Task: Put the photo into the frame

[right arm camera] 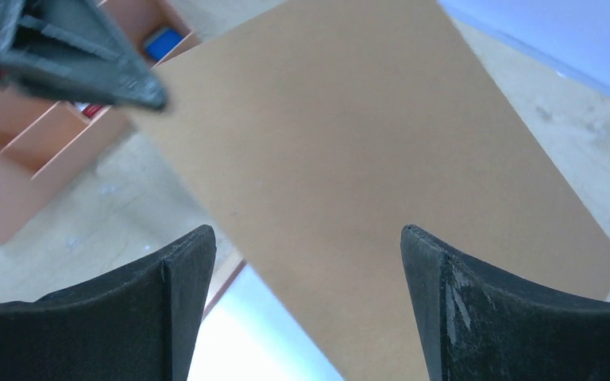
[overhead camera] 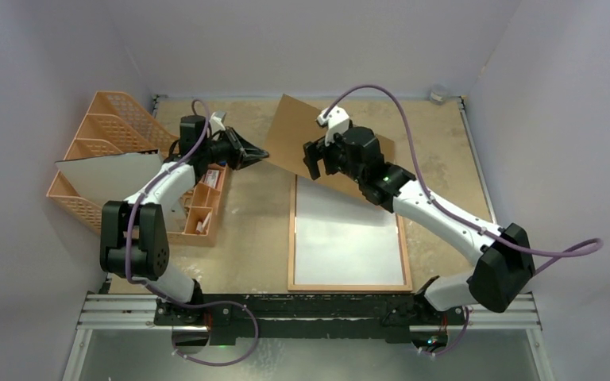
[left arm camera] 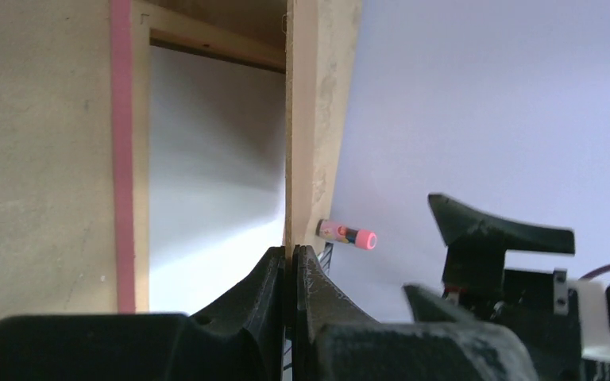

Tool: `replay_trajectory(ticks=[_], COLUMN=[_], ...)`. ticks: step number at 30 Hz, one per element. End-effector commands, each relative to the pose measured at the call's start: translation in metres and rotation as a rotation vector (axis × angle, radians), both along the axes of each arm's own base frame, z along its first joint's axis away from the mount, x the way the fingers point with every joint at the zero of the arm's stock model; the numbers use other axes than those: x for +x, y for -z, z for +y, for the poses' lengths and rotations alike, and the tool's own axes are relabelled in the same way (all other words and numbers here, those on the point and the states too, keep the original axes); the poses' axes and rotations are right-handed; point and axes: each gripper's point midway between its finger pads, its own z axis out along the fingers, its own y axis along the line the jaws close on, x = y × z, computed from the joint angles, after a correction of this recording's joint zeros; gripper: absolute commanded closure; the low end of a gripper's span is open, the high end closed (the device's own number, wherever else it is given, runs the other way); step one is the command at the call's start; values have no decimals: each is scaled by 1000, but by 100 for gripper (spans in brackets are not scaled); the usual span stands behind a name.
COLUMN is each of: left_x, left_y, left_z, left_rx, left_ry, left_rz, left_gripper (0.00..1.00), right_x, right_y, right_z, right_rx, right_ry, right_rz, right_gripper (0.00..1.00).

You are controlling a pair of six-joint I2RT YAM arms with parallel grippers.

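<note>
Left jaws clamp the board (overhead camera: 294,135) corner, right jaws apart above; lower it level, square over the frame (overhead camera: 292,238).

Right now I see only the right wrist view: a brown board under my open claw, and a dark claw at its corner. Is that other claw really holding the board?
Observer: Yes. In the left wrist view the left claw is shut on the edge of the brown board.
Operator: Good. What lies under the board?
Observer: The top view shows the frame flat on the table with the photo inside it, white side up. The board covers the frame's far end.
Operator: Is anything beside the left arm?
Observer: An orange organiser stands there, with a greyish-white sheet in it.
</note>
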Motion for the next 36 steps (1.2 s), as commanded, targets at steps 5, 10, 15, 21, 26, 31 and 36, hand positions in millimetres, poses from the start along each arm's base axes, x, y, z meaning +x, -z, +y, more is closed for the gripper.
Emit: replay_trajectory(ticks=[5, 10, 15, 21, 26, 31, 36], left_x=[21, 20, 20, 19, 19, 18, 17], left_y=[-47, -52, -56, -58, -59, -61, -65], left_z=[-2, -2, -3, -4, -4, -5, -5], left_rx=[-70, -87, -102, -111, -114, -120, -126], left_ry=[-21, -23, -21, -16, -15, -9, -3], left_rz=[-13, -1, 5, 12, 17, 18, 14], left_gripper=[100, 100, 100, 100, 100, 100, 100], right_x=[-33, -28, -21, -13, -8, -7, -5], right_y=[11, 38, 57, 68, 73, 72, 76], right_z=[23, 9, -6, -18, -23, -24, -21], right_rx=[-277, -451, -580, -707, -769, -794, -792], right_ry=[-112, -6, 81, 134, 157, 163, 164], right_rz=[-83, -93, -120, -172, -207, -238, -228], right_gripper=[12, 13, 15, 24, 47, 70, 96])
